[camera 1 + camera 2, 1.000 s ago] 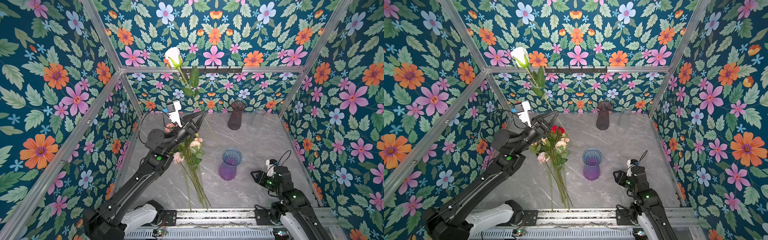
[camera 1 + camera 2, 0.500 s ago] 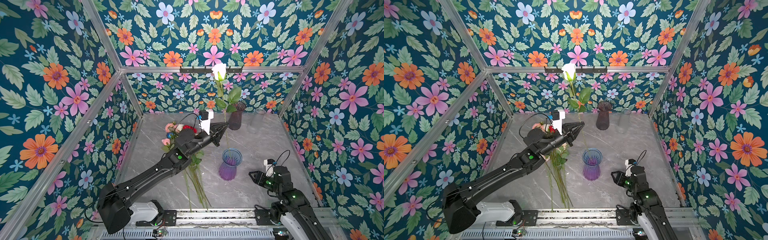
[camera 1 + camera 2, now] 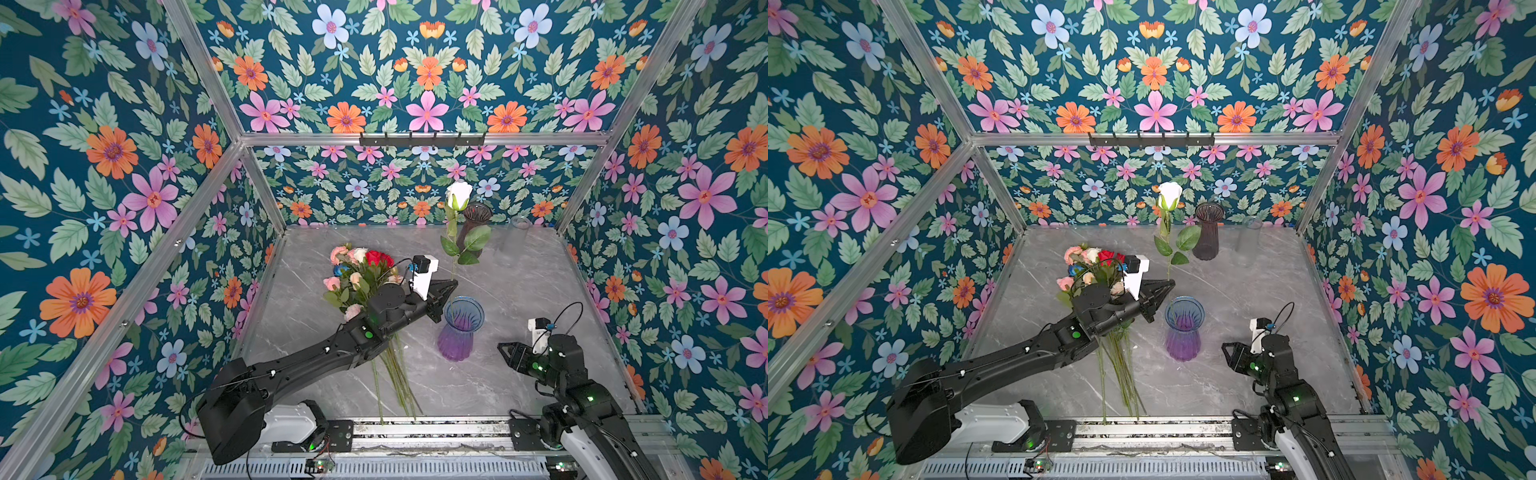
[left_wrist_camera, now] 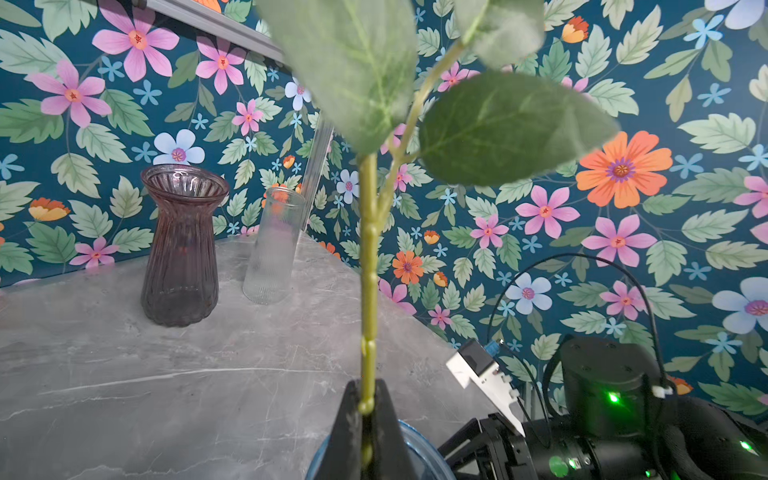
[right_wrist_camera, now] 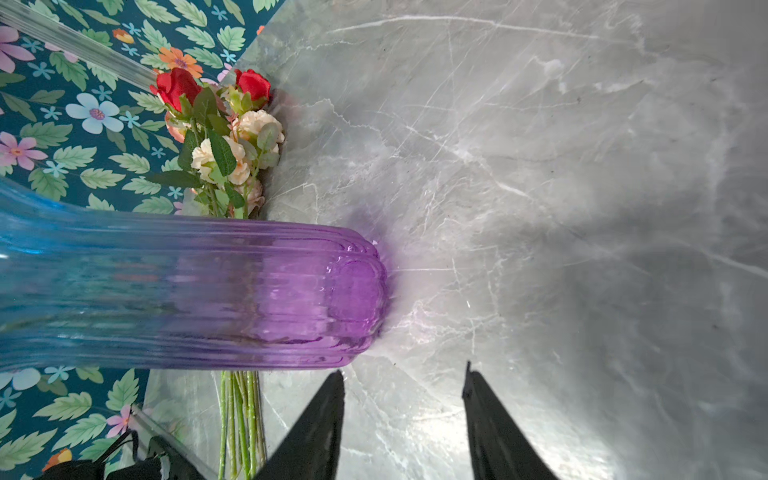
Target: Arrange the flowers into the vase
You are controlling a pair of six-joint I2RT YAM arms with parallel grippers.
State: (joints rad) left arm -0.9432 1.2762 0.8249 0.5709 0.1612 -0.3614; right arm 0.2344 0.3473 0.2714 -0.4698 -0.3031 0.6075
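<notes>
**White rose at the vase mouth, the bunch not yet touched**

White rose (image 3: 459,194) is the 1 stem in play. The left gripper (image 3: 452,286) is clamped on its green stem and holds it upright over the blue-to-purple vase (image 3: 460,328), which stands mid-table. In the left wrist view the stem runs down between the closed jaws with the vase rim right beneath. Whether its foot has entered the glass I cannot tell.

Nothing else shows in the vase, so by my reading 0 flowers are properly placed. The rest of the flowers (image 3: 361,270) lie heaped on the grey marble table (image 3: 540,270), left of the vase, heads far and stems near, partly under the left arm.

The right gripper (image 3: 503,354) sits low, near and right of the vase, jaws apart and empty. 2 other vessels, a dark vase (image 3: 473,224) and a clear glass (image 3: 518,232), stand at the far edge, unused.

What is left is to lower and release this rose, then bring over the others.
</notes>
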